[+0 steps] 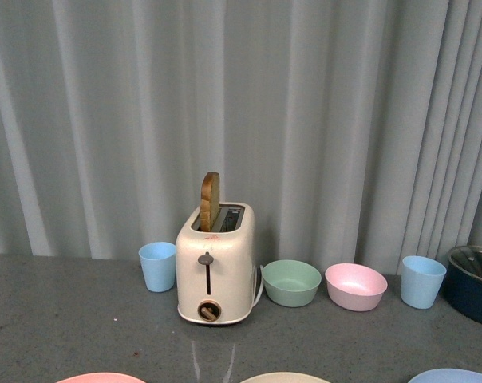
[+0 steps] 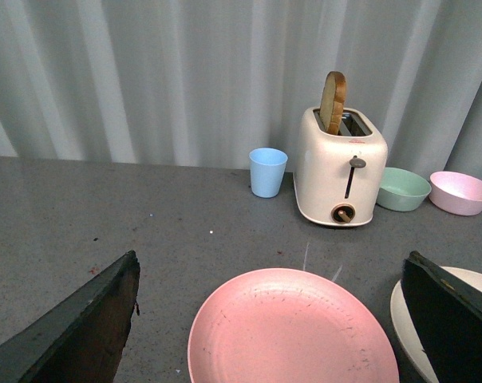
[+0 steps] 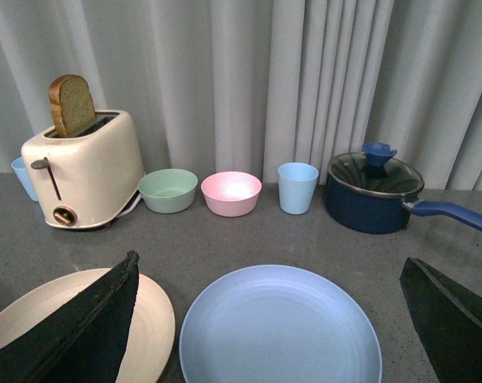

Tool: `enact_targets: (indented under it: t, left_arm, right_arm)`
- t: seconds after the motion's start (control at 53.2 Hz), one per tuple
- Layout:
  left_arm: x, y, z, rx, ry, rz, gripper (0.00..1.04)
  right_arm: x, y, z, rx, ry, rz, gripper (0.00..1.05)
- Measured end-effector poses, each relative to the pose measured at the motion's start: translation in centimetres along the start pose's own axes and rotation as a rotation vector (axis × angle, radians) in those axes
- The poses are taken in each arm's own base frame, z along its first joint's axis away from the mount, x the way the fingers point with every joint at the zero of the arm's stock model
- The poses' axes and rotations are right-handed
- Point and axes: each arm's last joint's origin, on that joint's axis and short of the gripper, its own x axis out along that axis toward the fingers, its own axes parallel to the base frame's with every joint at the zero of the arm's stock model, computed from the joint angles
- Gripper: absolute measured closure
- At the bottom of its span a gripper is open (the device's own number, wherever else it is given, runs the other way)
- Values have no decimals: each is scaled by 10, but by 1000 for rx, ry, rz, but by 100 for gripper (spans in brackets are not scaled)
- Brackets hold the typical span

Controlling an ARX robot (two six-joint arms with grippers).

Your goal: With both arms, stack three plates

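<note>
1. The left gripper is hovering wide open and empty, facing the pink plate. The right gripper is doing likewise at the blue plate.
2. The cream plate is lying between them. All three are resting flat on the table, unstacked.
3. Risk: fingers skidding off a low rim, shoving a plate toward the toaster.
4. Risk: both arms converging on the cream plate and colliding.
</note>
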Motion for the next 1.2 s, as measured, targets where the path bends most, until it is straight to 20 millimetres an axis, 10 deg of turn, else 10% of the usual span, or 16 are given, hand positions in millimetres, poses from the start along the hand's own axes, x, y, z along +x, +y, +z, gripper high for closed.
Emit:
enact_targets:
  t: [0.263, 0.414, 0.677, 1.203]
  left_arm:
    - [33, -1, 23, 41, 596, -211, 7]
    - [102, 3, 57, 134, 657, -253, 7]
    - [211, 17, 55, 286, 994, -303, 7]
    - [259, 35, -10, 226, 1239, -207, 7]
  right_arm:
    - [0, 0, 0, 0, 0, 0, 7]
    - [0, 0, 0, 0, 0, 0, 7]
    - [0, 0, 0, 0, 0, 0, 7]
    - [0, 0, 0, 0, 0, 0, 7]
